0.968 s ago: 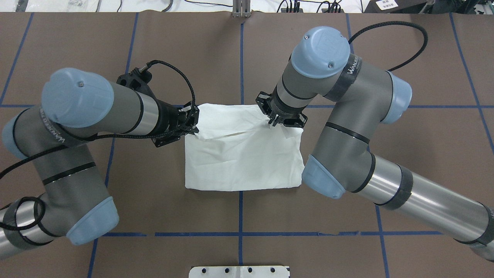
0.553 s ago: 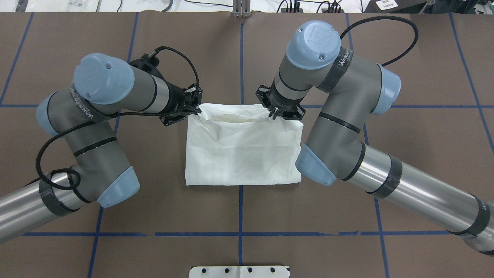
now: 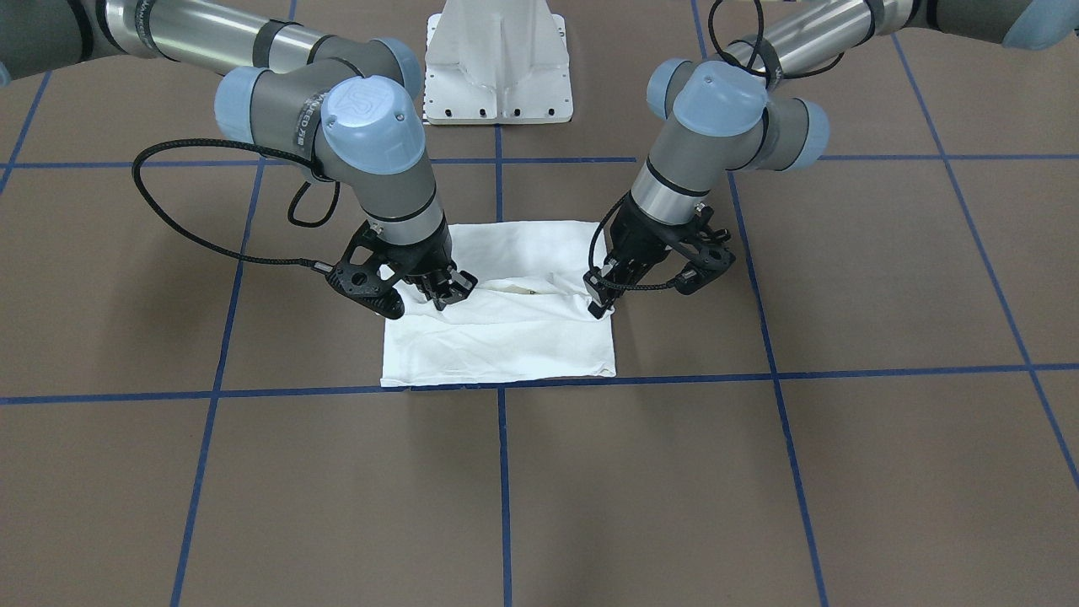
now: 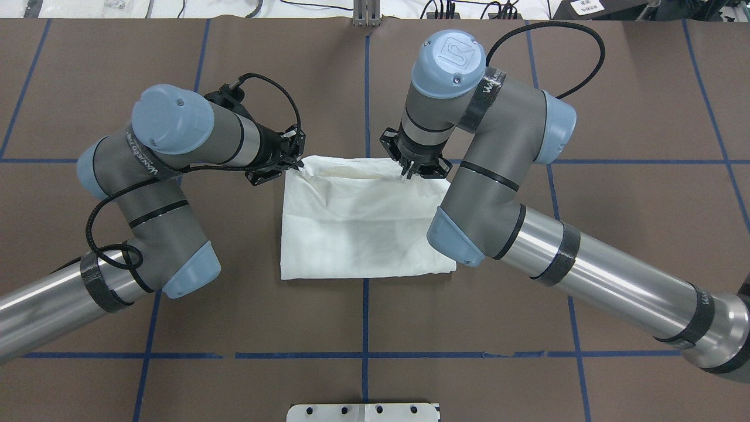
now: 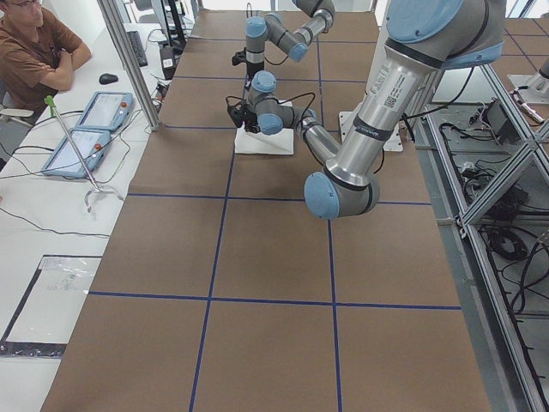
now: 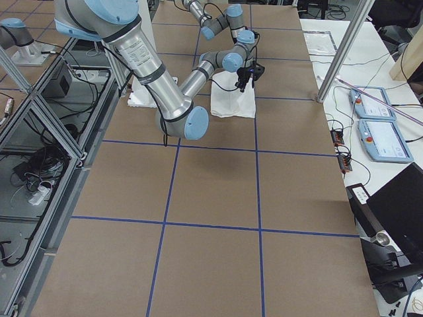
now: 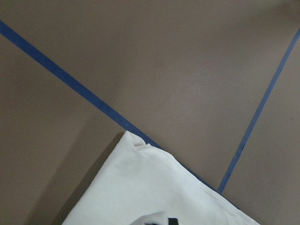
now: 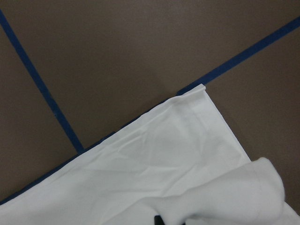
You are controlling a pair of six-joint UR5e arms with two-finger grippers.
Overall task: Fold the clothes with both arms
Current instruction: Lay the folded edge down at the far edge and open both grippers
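Note:
The clothes are one white shirt folded into a rectangle on the brown table, also in the front view. Its upper layer is lifted into a low ridge along the side away from the robot. My left gripper is shut on that layer's left corner and appears again in the front view. My right gripper is shut on the same edge further right, seen from the front too. Each wrist view shows a flat shirt corner on the table below raised cloth.
Blue tape lines divide the table mat. The white pedestal base stands behind the shirt. A seated person and two tablets are at the side desk beyond the table's far edge.
Both grippers carried the shirt's lifted edge away from the robot toward its far edge. The ridge now lies nearer that far edge.

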